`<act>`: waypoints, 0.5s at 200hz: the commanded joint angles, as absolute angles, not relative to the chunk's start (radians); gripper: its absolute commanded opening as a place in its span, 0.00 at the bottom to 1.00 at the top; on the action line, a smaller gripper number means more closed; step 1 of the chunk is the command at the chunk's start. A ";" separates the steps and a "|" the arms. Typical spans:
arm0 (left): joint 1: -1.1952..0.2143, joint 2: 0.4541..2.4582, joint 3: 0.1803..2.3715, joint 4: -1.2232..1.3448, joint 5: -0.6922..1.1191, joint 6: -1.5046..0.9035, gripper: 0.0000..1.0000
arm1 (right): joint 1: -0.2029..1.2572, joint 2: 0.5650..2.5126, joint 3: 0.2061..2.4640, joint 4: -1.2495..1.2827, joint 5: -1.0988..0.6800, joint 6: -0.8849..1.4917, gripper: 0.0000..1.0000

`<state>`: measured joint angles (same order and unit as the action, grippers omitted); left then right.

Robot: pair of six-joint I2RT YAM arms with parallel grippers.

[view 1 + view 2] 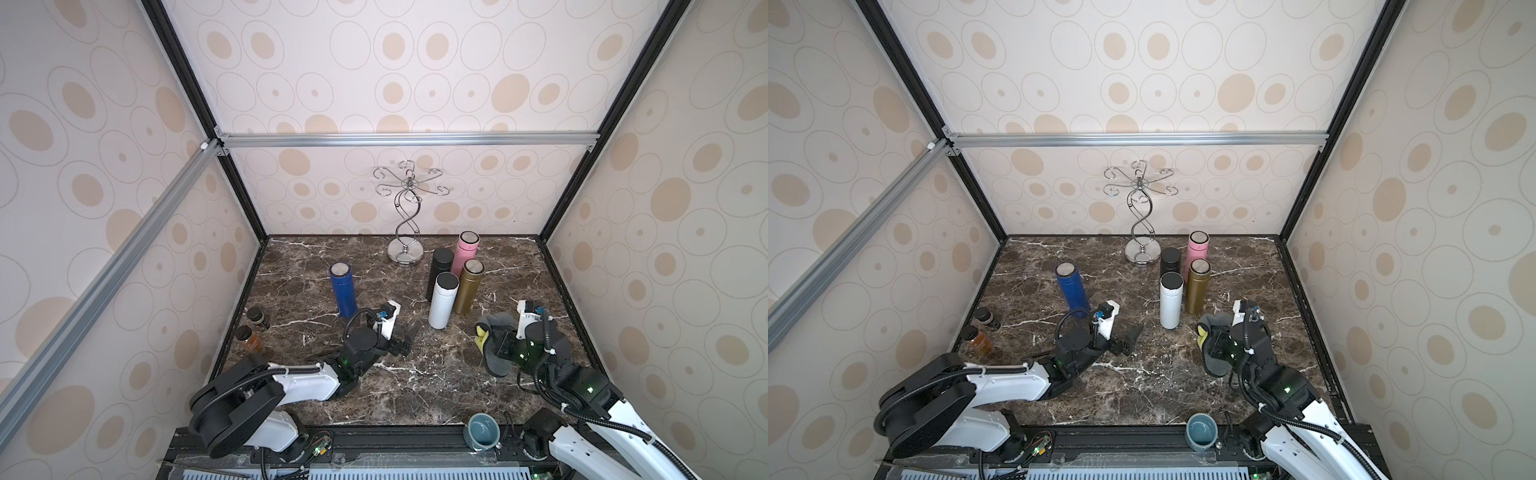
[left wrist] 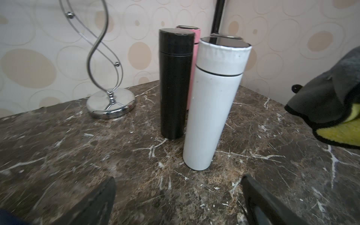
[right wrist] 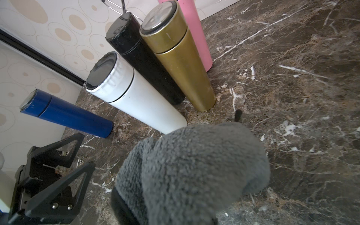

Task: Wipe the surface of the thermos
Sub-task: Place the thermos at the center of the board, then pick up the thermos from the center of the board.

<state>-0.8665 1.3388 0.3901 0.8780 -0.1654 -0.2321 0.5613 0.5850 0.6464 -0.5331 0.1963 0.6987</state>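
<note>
L pincer (image 2: pixel 178 202) wide open, empty, nr white thermos (image 1: pixel 442 301); R pincer (image 1: pixel 496 345) clamped on grey cloth (image 3: pixel 194 165).

Five slim thermoses stand upright on the tabletop (image 1: pixel 415 382). Four are packed close together. The white thermos (image 1: pixel 443 301) is nearest me, with a dark glossy top and a scuffed cap rim. The black thermos (image 1: pixel 439 270) stands behind it and the gold thermos (image 1: pixel 468 286) just beside it. The pink thermos (image 1: pixel 465 253) is farthest back. The blue thermos (image 1: pixel 344 291) stands alone, well apart on the left side. The cloth (image 1: pixel 490 361) is grey with a yellow face. It is bunched and clamped in my right gripper (image 1: pixel 500 347), near the white and gold thermoses. In both top views it is clear of them.
</note>
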 commanded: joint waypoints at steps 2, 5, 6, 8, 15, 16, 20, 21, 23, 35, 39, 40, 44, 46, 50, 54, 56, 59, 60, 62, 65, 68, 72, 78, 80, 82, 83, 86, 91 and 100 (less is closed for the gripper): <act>-0.873 1.214 0.384 0.723 -0.318 -0.358 1.00 | 0.573 0.604 0.665 -0.515 0.126 0.713 0.00; -0.873 1.190 0.380 0.696 -0.327 -0.371 1.00 | 0.576 0.606 0.664 -0.510 0.121 0.713 0.00; -0.873 1.183 0.380 0.689 -0.331 -0.375 1.00 | 0.578 0.607 0.664 -0.508 0.120 0.714 0.00; -0.874 1.169 0.378 0.676 -0.336 -0.381 1.00 | 0.581 0.609 0.663 -0.505 0.118 0.713 0.00; -0.873 1.124 0.371 0.628 -0.351 -0.390 1.00 | 0.592 0.616 0.664 -0.499 0.112 0.715 0.00; -0.873 1.117 0.370 0.621 -0.353 -0.390 1.00 | 0.595 0.616 0.665 -0.500 0.112 0.715 0.00; -0.873 1.091 0.361 0.597 -0.359 -0.391 1.00 | 0.603 0.621 0.667 -0.497 0.115 0.715 0.00; -0.873 1.088 0.360 0.591 -0.361 -0.391 1.00 | 0.608 0.623 0.668 -0.497 0.115 0.715 0.00; -0.873 1.072 0.355 0.578 -0.363 -0.391 1.00 | 0.613 0.625 0.668 -0.496 0.117 0.715 0.00; -0.873 0.988 0.323 0.523 -0.354 -0.374 1.00 | 0.655 0.641 0.676 -0.491 0.137 0.713 0.00; -0.873 0.958 0.311 0.506 -0.351 -0.369 1.00 | 0.673 0.647 0.679 -0.486 0.147 0.713 0.00; -0.873 0.950 0.308 0.502 -0.351 -0.368 1.00 | 0.677 0.648 0.679 -0.486 0.149 0.714 0.00; -0.873 0.919 0.299 0.490 -0.345 -0.361 1.00 | 0.695 0.654 0.680 -0.480 0.157 0.717 0.00; -0.873 0.906 0.294 0.483 -0.345 -0.356 1.00 | 0.705 0.658 0.680 -0.475 0.162 0.717 0.00; -0.872 0.876 0.285 0.466 -0.349 -0.349 1.00 | 0.725 0.665 0.679 -0.465 0.170 0.720 0.00; -0.873 0.849 0.277 0.449 -0.364 -0.348 1.00 | 0.743 0.673 0.677 -0.454 0.175 0.722 0.00; -0.873 0.837 0.274 0.438 -0.375 -0.349 1.00 | 0.753 0.680 0.676 -0.449 0.177 0.723 0.00; -0.872 0.819 0.271 0.421 -0.395 -0.351 1.00 | 0.767 0.689 0.676 -0.442 0.183 0.726 0.00; -0.872 0.813 0.271 0.416 -0.402 -0.352 1.00 | 0.773 0.692 0.676 -0.439 0.184 0.728 0.00; -0.871 0.803 0.269 0.405 -0.409 -0.353 1.00 | 0.782 0.698 0.676 -0.435 0.186 0.729 0.00; -0.869 0.786 0.266 0.392 -0.428 -0.352 1.00 | 0.796 0.706 0.677 -0.428 0.193 0.733 0.00; -0.869 0.773 0.265 0.380 -0.445 -0.348 1.00 | 0.810 0.719 0.678 -0.421 0.201 0.733 0.00; -0.868 0.759 0.264 0.363 -0.462 -0.343 1.00 | 0.830 0.735 0.679 -0.411 0.212 0.735 0.00; -0.867 0.742 0.269 0.336 -0.486 -0.334 1.00 | 0.859 0.759 0.682 -0.396 0.228 0.735 0.00; -0.867 0.738 0.272 0.326 -0.492 -0.331 1.00 | 0.869 0.767 0.684 -0.392 0.234 0.736 0.00; -0.867 0.736 0.275 0.316 -0.497 -0.329 1.00 | 0.878 0.776 0.686 -0.389 0.237 0.735 0.00; -0.867 0.735 0.276 0.311 -0.502 -0.328 1.00 | 0.881 0.780 0.687 -0.386 0.239 0.736 0.00; -0.865 0.733 0.281 0.297 -0.514 -0.327 1.00 | 0.892 0.793 0.690 -0.381 0.242 0.736 0.00; -0.864 0.732 0.291 0.273 -0.546 -0.330 1.00 | 0.911 0.814 0.695 -0.369 0.248 0.734 0.00; -0.859 0.738 0.299 0.238 -0.578 -0.325 1.00 | 0.942 0.852 0.702 -0.347 0.262 0.731 0.00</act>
